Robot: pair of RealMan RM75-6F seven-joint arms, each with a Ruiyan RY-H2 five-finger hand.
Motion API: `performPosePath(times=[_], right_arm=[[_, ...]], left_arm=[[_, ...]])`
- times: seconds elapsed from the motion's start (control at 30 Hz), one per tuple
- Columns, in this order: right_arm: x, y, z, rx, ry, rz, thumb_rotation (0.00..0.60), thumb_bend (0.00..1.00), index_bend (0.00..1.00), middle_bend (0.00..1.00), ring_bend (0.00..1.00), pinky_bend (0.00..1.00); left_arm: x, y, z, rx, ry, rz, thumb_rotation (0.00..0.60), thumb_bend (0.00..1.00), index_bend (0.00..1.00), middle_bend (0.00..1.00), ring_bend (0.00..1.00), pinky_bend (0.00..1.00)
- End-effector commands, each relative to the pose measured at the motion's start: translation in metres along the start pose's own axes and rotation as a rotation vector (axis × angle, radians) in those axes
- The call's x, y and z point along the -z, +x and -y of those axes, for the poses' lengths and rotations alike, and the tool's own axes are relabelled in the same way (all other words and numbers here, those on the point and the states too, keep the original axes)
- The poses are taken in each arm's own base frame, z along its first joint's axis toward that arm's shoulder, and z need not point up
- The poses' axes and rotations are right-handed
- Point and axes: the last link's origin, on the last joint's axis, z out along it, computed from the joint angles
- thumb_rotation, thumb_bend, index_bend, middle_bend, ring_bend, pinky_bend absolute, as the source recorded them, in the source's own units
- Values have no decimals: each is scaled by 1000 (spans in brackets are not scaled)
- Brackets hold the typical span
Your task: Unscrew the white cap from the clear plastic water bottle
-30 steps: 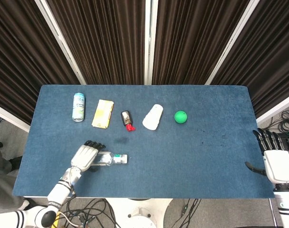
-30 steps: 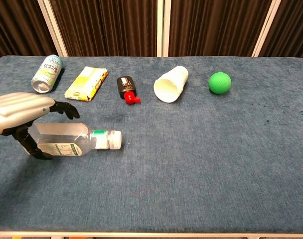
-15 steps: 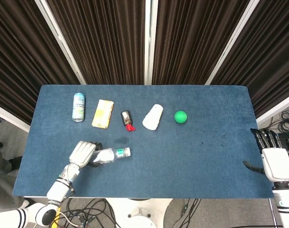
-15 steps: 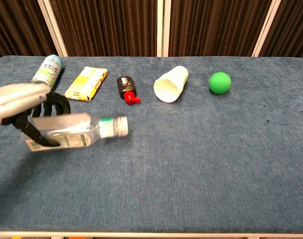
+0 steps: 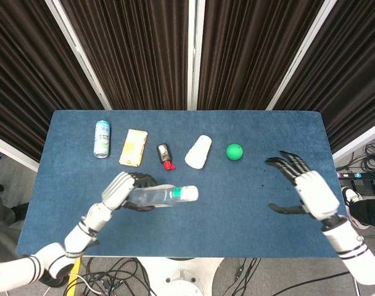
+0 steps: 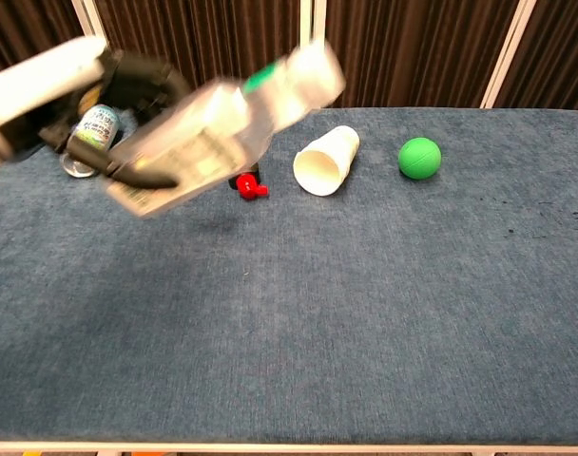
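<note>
Near the tabletop's (image 5: 70, 216) far left corner lies a can (image 5: 102, 138), and just right of it a yellow packet (image 5: 133, 147); print shows on both but is too small to read. In front of them the left hand (image 5: 121, 190) holds the bottle (image 5: 156, 196) clear of the cloth, fingers wrapped around its lower body, over the front-left part of the tabletop. In the chest view the bottle (image 6: 208, 142) is blurred and tilts up, its cap (image 6: 313, 66) highest and pointing right. That reads as a deliberate presentation: body clamped on one side, cap offered toward the other hand so it can be twisted. The cap (image 5: 190, 193) is on, so the unscrewing has not begun. A green band sits at the neck and a paper label wraps the body, but no lettering is legible.

Along the far side, further right, lie a small dark bottle with a red cap (image 5: 165, 155), a white paper cup (image 5: 199, 152) tipped on its side, and a green ball (image 5: 234, 151).

Near the right edge the right hand (image 5: 306, 188) hovers with fingers spread, gripping nothing, well apart from the cap. It looks poised to reach across.
</note>
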Motion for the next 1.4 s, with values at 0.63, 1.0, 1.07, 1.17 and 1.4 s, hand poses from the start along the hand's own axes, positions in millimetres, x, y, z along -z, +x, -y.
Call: performPosePath(times=[0.63,1.0,1.07,1.17,1.4], right_arm=[[-66,-6,61,76,123,175,589,0,306,116,0,11],[-73,-18,65,79,136,209,588,0,306,117,0,10],[-73,-19,66,76,140,209,588,0,307,117,0,10],[-72,-19,66,75,139,207,589,0,307,117,0,10],[-70,-19,66,66,142,207,589,0,308,118,0,10]], left_arm=[[-35,-24,-8,176,-41,-37,600,378,637,618,534,614],[-37,-27,-11,166,-45,-28,600,378,640,620,534,614],[-38,-26,-11,169,-45,-33,600,380,640,620,534,614],[-38,-25,-11,171,-43,-35,600,380,640,620,534,614],[-38,-26,-12,170,-42,-27,600,381,640,620,534,614]])
